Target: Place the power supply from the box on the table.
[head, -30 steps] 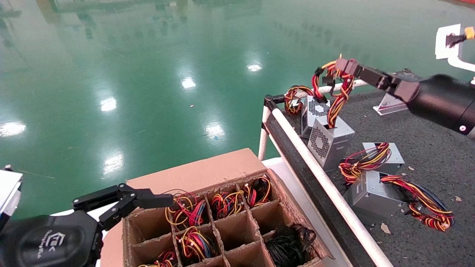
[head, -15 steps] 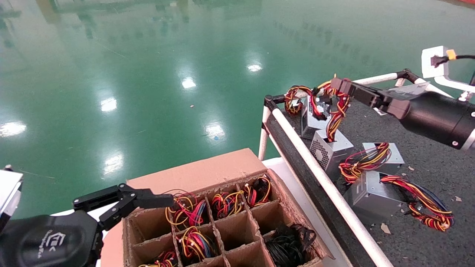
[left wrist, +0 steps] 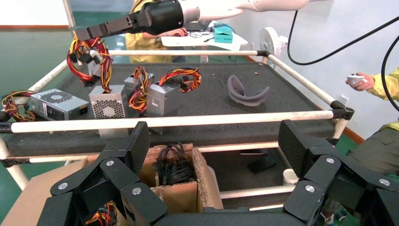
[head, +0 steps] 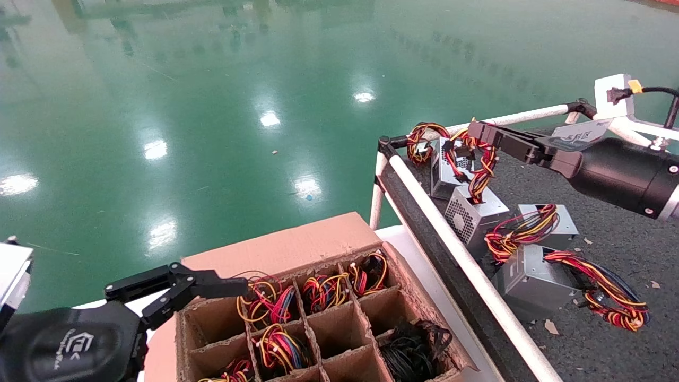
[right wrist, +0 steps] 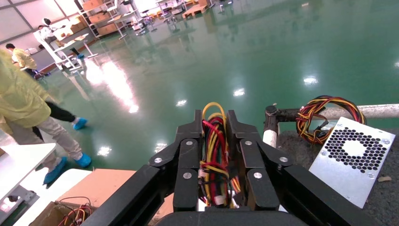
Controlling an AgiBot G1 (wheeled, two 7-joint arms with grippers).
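Basically placed: right gripper (head: 480, 132) was clamped on the wire bundle (head: 480, 164), power supply (head: 473, 216) hanging below it, resting on the table (head: 626, 233). Release remained. Left gripper (head: 212, 289) idled, spread, at the box (head: 329, 323).

Box (head: 297, 249) near cells cut off by head view's bottom edge; left pincer (left wrist: 211, 155) base likewise.

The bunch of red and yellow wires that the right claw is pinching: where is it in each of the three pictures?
Head view: upper right, the wire bunch hangs from the right gripper over the table's far left corner.
Left wrist view: upper left, under the gripper.
Right wrist view: centre, squeezed between the black fingers.
Shared landmark: the white rail.
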